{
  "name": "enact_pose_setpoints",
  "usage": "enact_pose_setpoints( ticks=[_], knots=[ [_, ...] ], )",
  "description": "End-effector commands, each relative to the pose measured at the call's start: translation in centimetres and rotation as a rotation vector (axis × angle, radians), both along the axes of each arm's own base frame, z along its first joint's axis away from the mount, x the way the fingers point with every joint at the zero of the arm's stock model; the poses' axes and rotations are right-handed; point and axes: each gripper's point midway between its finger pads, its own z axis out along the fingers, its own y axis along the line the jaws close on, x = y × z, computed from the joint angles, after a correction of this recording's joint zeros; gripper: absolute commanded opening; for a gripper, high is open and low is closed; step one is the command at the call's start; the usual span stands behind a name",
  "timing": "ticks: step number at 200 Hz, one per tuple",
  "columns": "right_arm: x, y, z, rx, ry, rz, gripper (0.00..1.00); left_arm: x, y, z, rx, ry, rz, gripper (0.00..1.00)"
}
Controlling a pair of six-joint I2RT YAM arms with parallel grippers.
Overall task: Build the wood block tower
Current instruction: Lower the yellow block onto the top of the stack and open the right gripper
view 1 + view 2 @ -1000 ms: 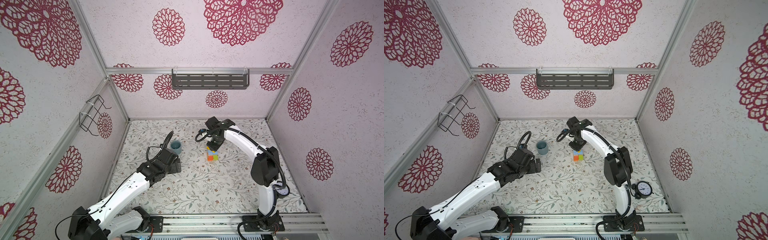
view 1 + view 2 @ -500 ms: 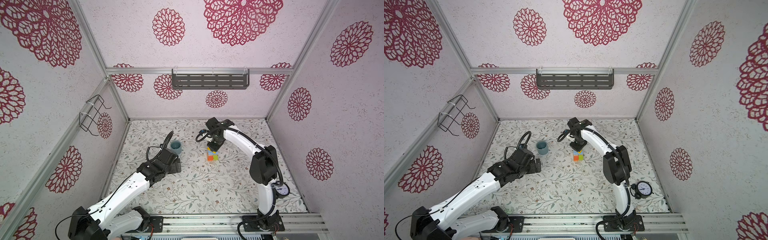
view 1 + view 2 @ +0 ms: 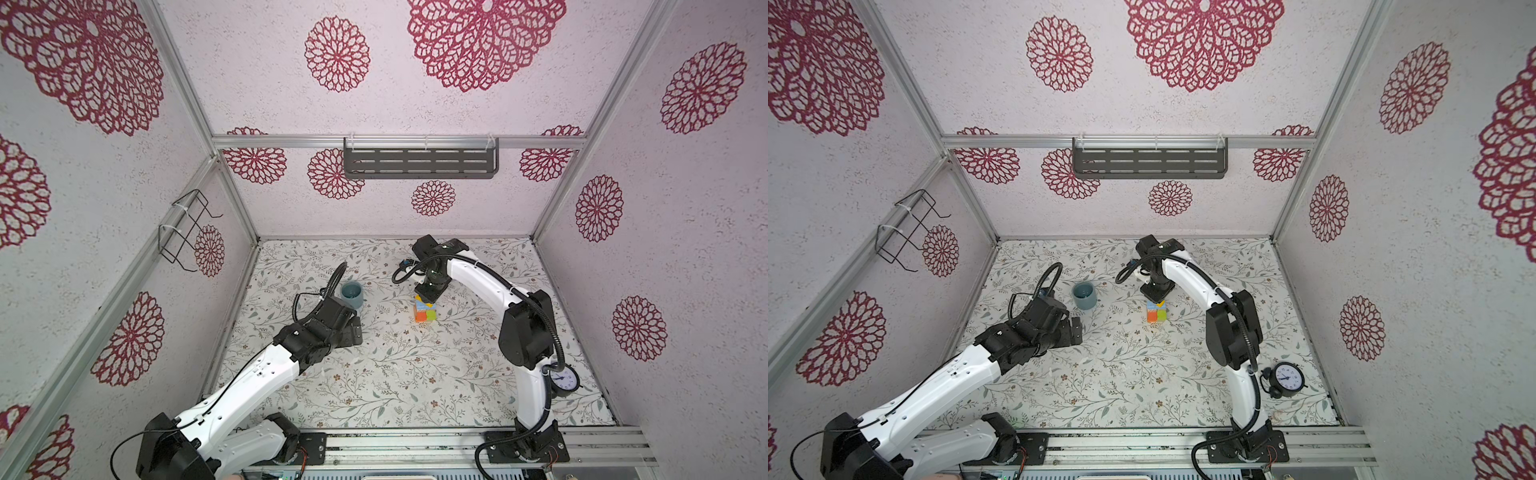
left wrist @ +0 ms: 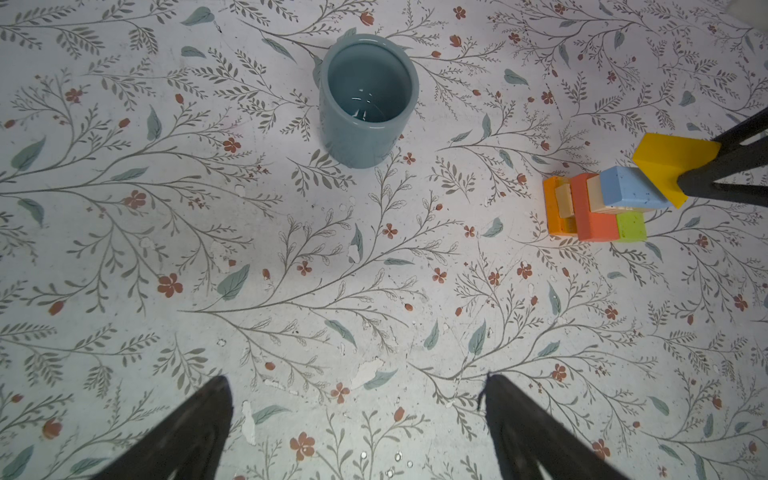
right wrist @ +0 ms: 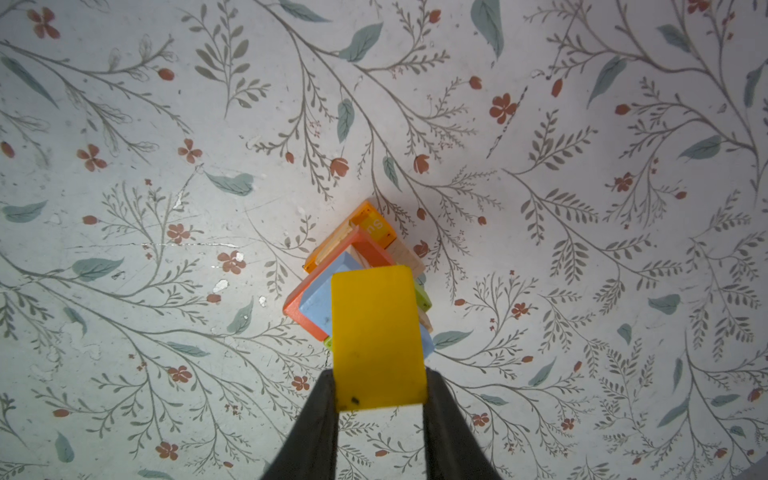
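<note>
Now: right gripper (image 5: 380, 376) clamps yellow block (image 5: 376, 328) over the tower (image 4: 594, 216); left gripper (image 4: 357, 384) spread wide, empty, above desk (image 4: 124, 291) near teal cup (image 4: 365, 104).

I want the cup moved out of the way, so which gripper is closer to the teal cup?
Left. The left gripper, open, sits just short of the teal cup, not touching. The right gripper is farther off, over the tower, holding the yellow block.
</note>
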Motion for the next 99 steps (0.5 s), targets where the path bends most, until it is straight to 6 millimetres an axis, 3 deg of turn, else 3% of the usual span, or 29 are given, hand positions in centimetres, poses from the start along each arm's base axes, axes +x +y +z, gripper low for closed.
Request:
enact_pose_setpoints(
  ticks=[1, 99],
  knots=[
    [0.2, -0.32, 0.77, 0.004, -0.003, -0.01, 0.32, 0.37, 0.16, 0.46, -0.012, -0.019, 0.017, 0.97],
    [0.22, -0.37, 0.5, -0.004, 0.001, -0.012, 0.38, 0.21, 0.17, 0.39, -0.015, -0.016, 0.014, 0.97]
  ],
)
